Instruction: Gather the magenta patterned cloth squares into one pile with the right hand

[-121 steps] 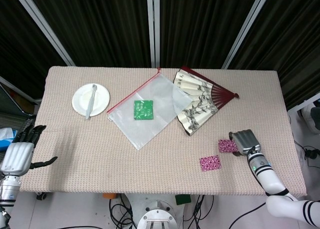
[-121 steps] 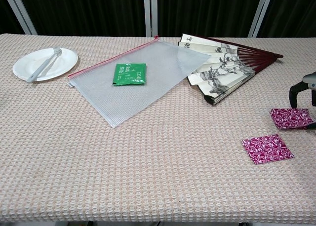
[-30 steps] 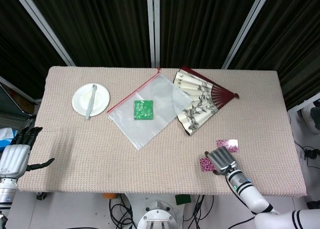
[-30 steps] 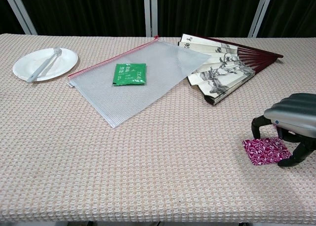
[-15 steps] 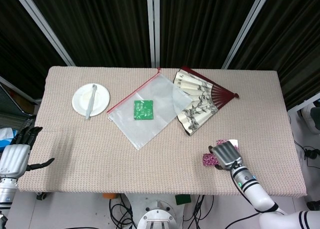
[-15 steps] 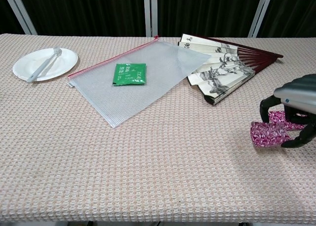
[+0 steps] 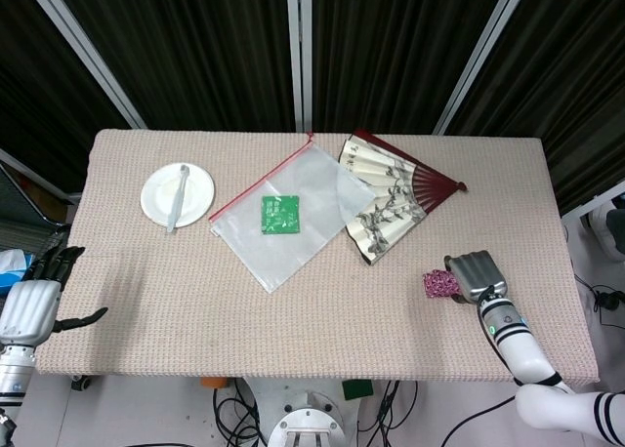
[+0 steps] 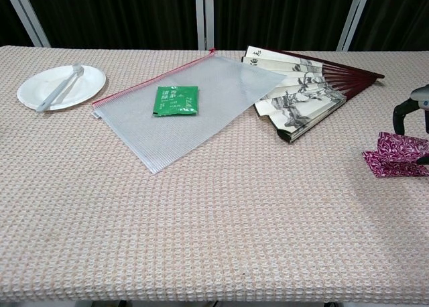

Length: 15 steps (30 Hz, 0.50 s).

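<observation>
Magenta patterned cloth squares (image 7: pixel 440 284) (image 8: pixel 395 155) are lying bunched together, one overlapping the other, near the right edge of the tabletop (image 7: pixel 195 301) (image 8: pixel 201 240), towards its front right corner. In the chest view one square is sitting partly lifted over the one beneath it. The right hand (image 7: pixel 476 275) (image 8: pixel 414 111) is moving over the right side of the pair with its fingers (image 8: pixel 400 116) curved down onto the cloth; whether it is actually gripping the upper square cannot be told. The left hand (image 7: pixel 37 301) is hanging off the front left corner of the tabletop, fingers spread apart and holding nothing. A folding fan (image 7: pixel 391 195) (image 8: pixel 305 92) is lying open towards the back right, well apart from the squares. A clear zip bag (image 7: pixel 288 213) (image 8: pixel 188 109) with a red edge is lying near the middle back, its corner touching the fan, with a green packet (image 7: pixel 279 214) (image 8: pixel 177 100) showing at its middle. A white plate (image 7: pixel 177 194) (image 8: pixel 60 87) is sitting towards the back left, carrying a white utensil (image 7: pixel 179 195) (image 8: pixel 60 87).
</observation>
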Available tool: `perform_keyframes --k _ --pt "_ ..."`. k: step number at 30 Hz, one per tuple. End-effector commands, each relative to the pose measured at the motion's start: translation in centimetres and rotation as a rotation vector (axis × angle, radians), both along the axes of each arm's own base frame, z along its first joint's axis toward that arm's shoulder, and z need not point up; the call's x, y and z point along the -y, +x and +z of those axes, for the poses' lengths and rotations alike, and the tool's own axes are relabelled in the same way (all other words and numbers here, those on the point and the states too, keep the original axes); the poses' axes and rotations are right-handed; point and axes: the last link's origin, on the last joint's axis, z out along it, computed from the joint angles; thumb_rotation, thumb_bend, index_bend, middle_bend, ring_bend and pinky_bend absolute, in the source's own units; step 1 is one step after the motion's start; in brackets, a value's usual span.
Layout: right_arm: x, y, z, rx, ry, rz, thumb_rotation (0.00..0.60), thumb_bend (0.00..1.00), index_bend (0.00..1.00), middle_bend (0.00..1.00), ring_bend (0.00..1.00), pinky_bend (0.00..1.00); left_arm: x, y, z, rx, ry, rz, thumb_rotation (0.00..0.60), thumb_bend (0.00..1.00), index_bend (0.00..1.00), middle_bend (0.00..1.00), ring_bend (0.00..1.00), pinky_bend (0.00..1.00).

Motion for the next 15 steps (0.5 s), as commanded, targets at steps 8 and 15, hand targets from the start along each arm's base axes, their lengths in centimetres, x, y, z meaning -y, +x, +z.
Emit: perform_keyframes --k 8,15 --pt "0.8 -0.7 -1.5 0.003 0.022 -0.039 0.600 0.48 0.39 1.00 1.00 0.90 0.0 0.1 -0.1 -0.004 -0.004 0.001 0.361 0.07 0.09 0.10 0.06 0.18" --pt "0.6 -0.5 -1.6 0.002 0.036 -0.033 0.600 0.48 0.38 1.00 1.00 0.90 -0.1 0.2 -0.1 -0.006 -0.005 -0.006 0.359 0.07 0.09 0.10 0.06 0.18"
